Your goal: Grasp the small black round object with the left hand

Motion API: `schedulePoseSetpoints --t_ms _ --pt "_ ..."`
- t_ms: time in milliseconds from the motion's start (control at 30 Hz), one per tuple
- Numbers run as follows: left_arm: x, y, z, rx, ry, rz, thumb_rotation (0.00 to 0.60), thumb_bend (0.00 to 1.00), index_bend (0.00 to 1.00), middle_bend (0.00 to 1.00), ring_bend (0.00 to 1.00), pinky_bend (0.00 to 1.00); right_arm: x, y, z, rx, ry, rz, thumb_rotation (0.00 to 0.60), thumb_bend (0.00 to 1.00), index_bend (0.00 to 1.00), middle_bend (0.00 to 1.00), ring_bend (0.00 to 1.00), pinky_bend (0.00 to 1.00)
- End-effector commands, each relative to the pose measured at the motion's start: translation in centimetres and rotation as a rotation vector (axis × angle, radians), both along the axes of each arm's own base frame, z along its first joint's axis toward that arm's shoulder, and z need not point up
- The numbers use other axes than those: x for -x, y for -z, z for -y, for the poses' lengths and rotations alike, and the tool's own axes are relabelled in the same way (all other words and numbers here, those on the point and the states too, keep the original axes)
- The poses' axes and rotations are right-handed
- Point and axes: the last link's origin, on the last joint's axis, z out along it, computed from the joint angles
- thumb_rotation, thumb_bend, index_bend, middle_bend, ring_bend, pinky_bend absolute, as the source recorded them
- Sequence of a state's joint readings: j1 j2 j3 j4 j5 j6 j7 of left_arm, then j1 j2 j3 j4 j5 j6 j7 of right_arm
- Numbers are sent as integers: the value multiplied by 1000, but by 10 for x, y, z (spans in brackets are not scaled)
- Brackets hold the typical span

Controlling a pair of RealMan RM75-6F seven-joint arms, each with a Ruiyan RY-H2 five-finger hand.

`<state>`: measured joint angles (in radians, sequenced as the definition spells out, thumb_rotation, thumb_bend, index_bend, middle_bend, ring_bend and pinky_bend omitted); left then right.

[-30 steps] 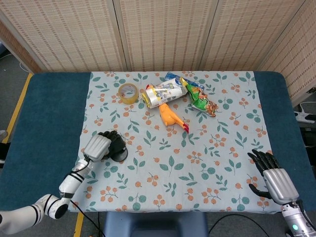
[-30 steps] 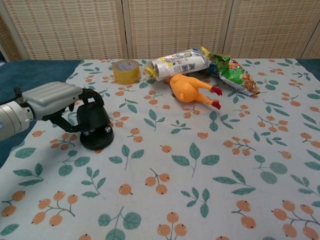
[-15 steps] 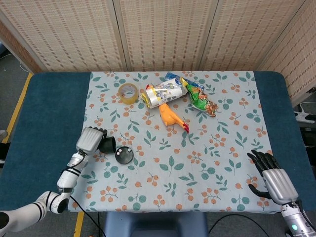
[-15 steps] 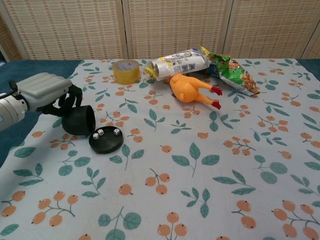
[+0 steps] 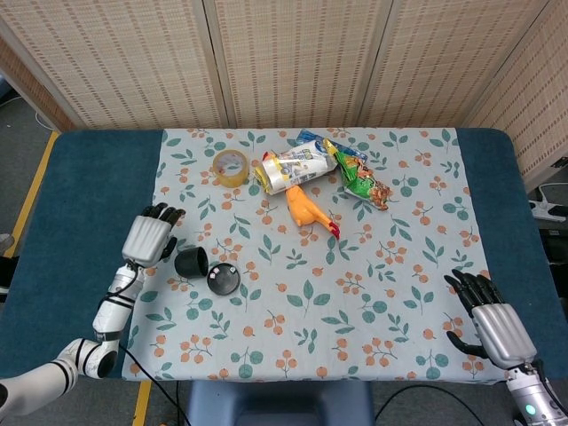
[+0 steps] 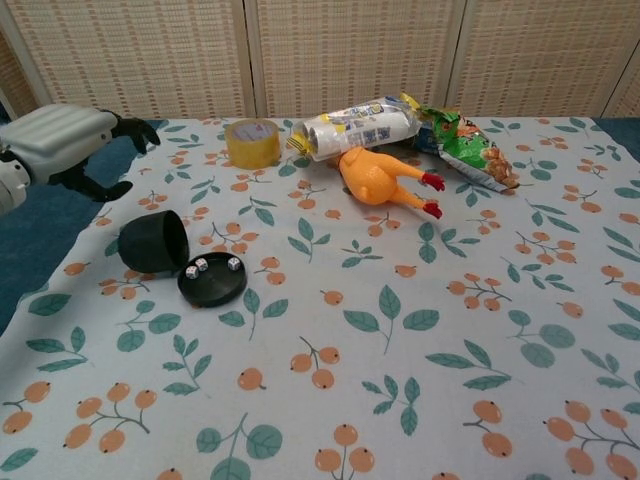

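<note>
Left robot hand [image 6: 62, 142] is raised off the cloth, fingers spread, nothing held. The black dice cup [image 6: 153, 242] is seen tipped on its side just beside it, mouth toward the round black base [image 6: 212, 282], on which small white dice [image 6: 200, 266] are carried. Right robot hand [image 5: 491, 318] is seen with fingers extended and empty, at the bench [image 5: 80, 213] near edge.

A tape roll [image 5: 230, 167] lies flat near the far edge of the floral cloth [image 5: 355, 302]. Just right of it a printed packet [image 5: 295, 169] lies on its side, its right end against a green snack bag [image 5: 364, 182]. A rubber chicken [image 5: 306, 209] lies just in front of the packet, red feet pointing right. The cloth covers the middle of a blue table [image 5: 80, 231], backed by woven screens [image 5: 293, 62].
</note>
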<state>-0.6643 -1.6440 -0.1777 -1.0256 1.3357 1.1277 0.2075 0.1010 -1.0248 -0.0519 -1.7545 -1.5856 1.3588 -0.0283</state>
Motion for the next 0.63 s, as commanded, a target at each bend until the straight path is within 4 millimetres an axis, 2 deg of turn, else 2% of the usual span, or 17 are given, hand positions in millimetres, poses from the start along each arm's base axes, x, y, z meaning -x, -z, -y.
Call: schedulePoseSetpoints --t_ms 33,133,200,267,367,467,633 --pt "-6 -15 13 4 28 158 600 414 11 45 4 186 0 -1 -1 7 -3 1 600 200 0 0 0 0" --pt "-5 -29 51 97 25 339 600 414 0 0 0 169 0 -2 -2 18 -7 -3 600 200 0 0 0 0" --pt "3 -46 94 184 -8 431 600 413 0 0 0 155 -1 -2 -2 24 -12 -9 600 200 0 0 0 0" --pt "21 -64 138 195 -38 421 600 406 0 0 0 141 -1 -1 -3 26 -16 -17 600 199 0 0 0 0" --pt "52 -80 189 129 -112 364 600 390 0 0 0 123 -1 0 -4 25 -15 -23 600 200 0 0 0 0" --pt "68 -88 208 85 -161 271 600 381 0 0 0 94 -2 1 -3 35 -12 -28 600 199 0 0 0 0" --pt "75 -99 208 22 -184 248 600 377 0 0 0 81 -2 2 -2 49 -7 -32 600 200 0 0 0 0"
